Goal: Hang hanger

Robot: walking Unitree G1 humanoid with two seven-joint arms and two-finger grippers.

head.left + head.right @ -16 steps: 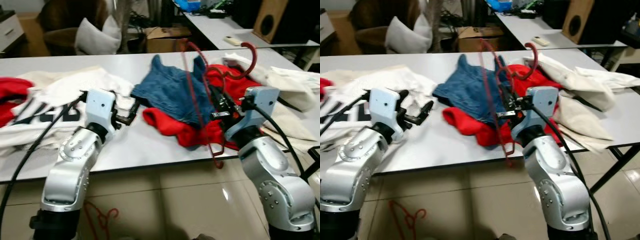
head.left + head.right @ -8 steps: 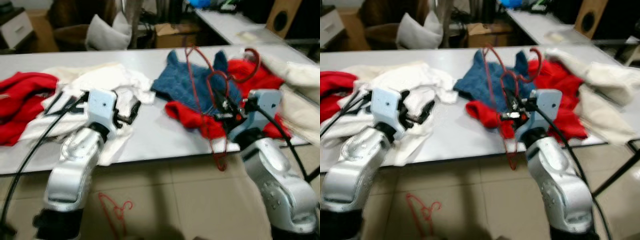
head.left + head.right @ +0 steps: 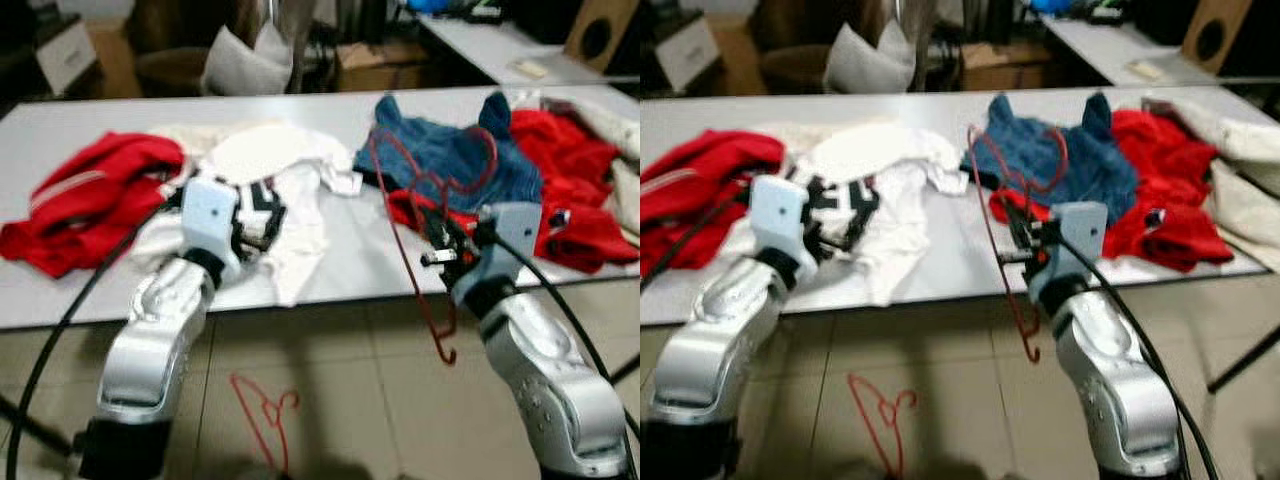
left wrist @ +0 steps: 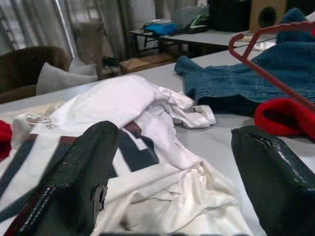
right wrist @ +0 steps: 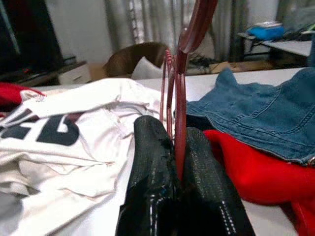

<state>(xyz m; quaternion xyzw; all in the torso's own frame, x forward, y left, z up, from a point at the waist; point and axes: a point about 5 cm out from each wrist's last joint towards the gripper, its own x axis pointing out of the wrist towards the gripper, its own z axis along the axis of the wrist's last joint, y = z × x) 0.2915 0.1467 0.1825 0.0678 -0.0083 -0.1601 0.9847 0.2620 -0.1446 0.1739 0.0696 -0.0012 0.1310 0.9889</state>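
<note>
My right gripper (image 3: 437, 247) is shut on a dark red wire hanger (image 3: 402, 222), held upright over the table's front edge with one end drooping below it. In the right wrist view the black fingers (image 5: 147, 191) pinch the hanger (image 5: 180, 98) between them. My left gripper (image 3: 262, 228) stands open over a white T-shirt (image 3: 270, 175) with dark lettering. In the left wrist view its fingers (image 4: 74, 182) are wide apart with nothing between them, above the white T-shirt (image 4: 128, 142).
A grey table (image 3: 60, 295) holds a red garment (image 3: 90, 195) on the left, a blue denim piece (image 3: 450, 155) and red clothes (image 3: 560, 190) on the right. Another red hanger (image 3: 262, 418) lies on the tiled floor. Boxes, a pillow and desks stand behind.
The whole scene has shifted right in the picture as the camera turned left; more of the red garment at left shows. My right gripper still holds the hanger, my left stays open.
</note>
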